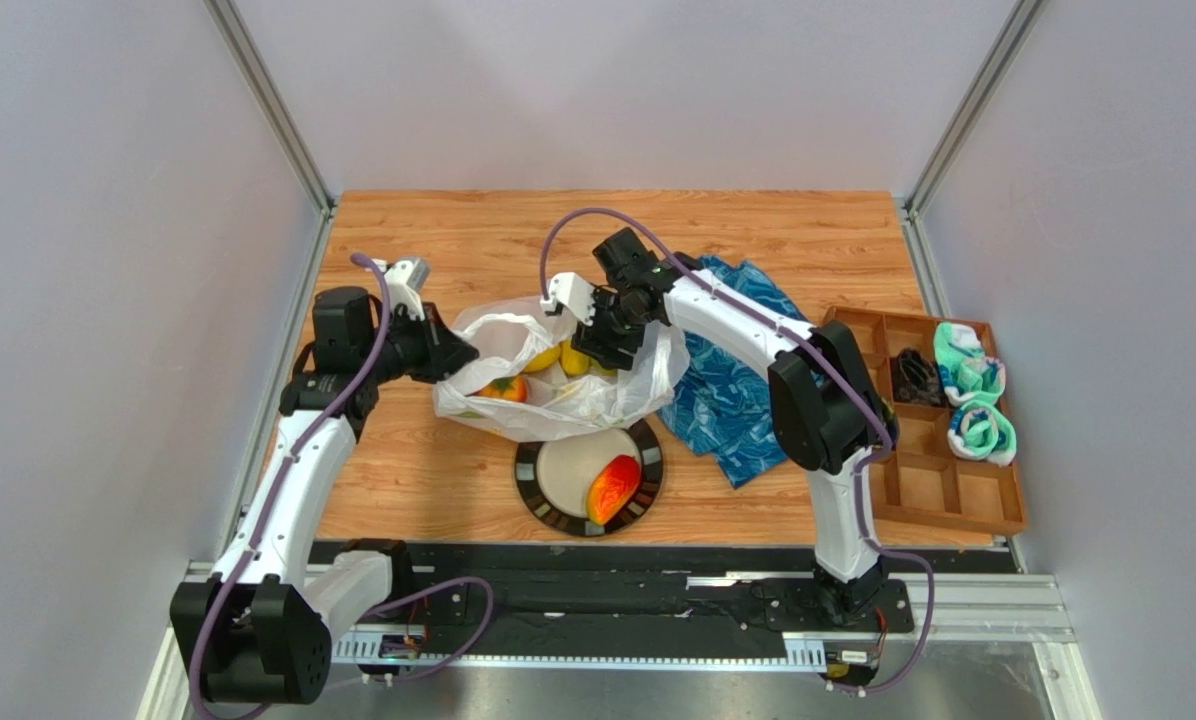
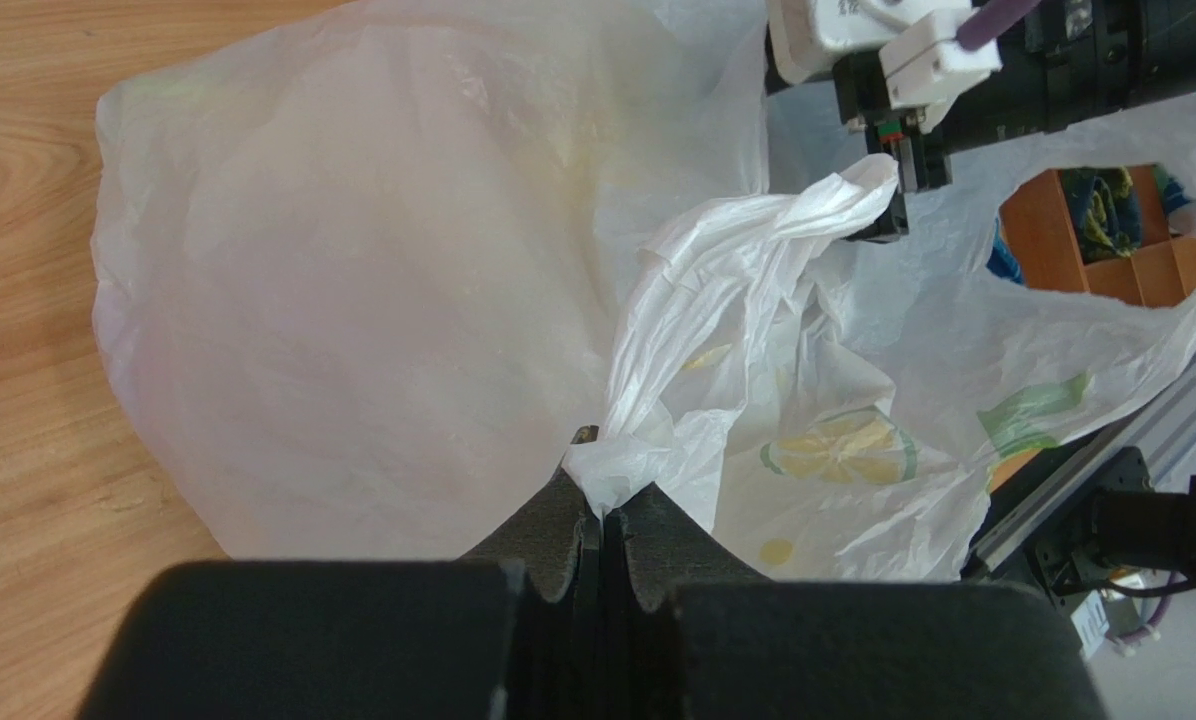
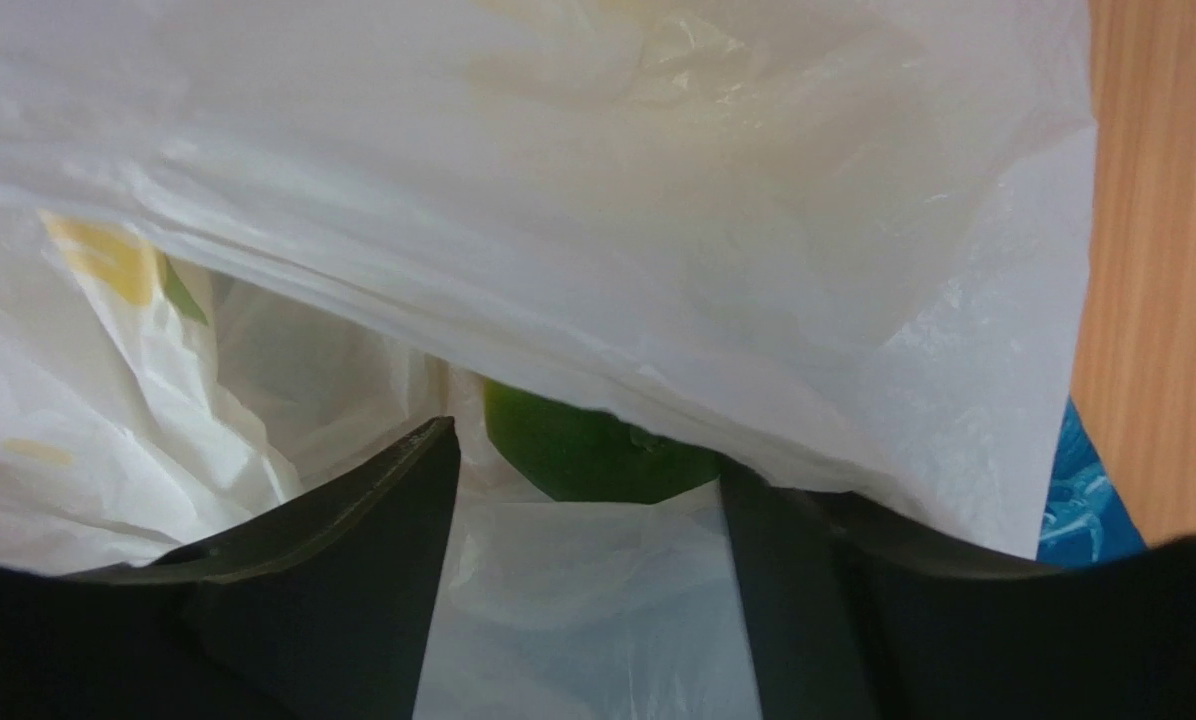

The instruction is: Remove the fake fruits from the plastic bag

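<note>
Inside plastic bag (image 1: 630, 387), right tool (image 3: 583, 458) gapes (green fruit (image 3: 607, 444) ahead); left tool (image 2: 604, 522) pinches it.

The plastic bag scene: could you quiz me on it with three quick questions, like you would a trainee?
1. True or false: the left gripper pinches the plastic bag.
2. What lies on the plate? A: a spoon. B: a red-orange fruit. C: a cup.
3. What colour is the bagged fruit just ahead of the open right gripper?
Key: 1 true; 2 B; 3 green.
</note>
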